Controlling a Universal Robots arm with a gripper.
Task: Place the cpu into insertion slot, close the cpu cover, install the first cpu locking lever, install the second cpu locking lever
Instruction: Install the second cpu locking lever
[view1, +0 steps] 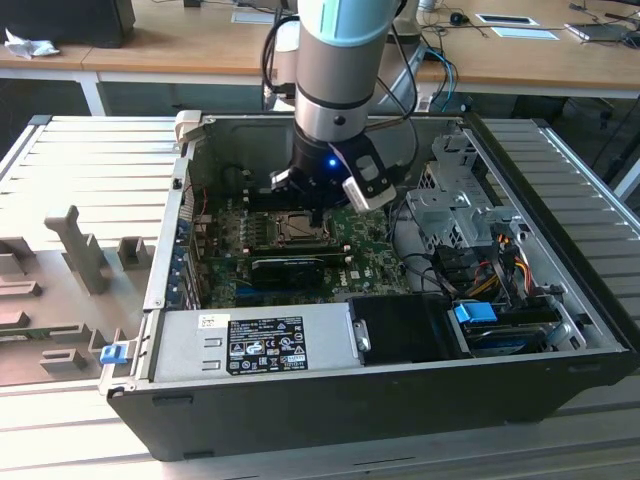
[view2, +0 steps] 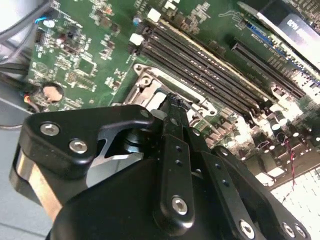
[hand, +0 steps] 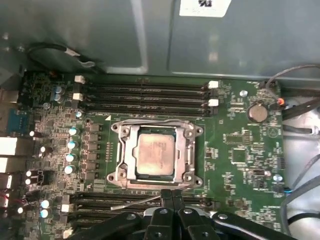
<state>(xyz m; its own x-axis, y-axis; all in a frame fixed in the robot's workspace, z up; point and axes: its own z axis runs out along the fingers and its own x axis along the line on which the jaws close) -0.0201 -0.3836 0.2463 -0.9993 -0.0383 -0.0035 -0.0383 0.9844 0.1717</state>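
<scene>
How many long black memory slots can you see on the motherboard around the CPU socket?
At least 8: four memory slots on the socket's chassis-wall side, four visible on its gripper side; the gripper may hide more.

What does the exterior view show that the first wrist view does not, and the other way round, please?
Exterior view: the whole open computer case, its power supply, the drive cage and the arm above. First wrist view: the cpu lying in the insertion slot with the cpu cover flat around it, and a coin battery. Both: the green motherboard and the gripper near the slot.
</scene>
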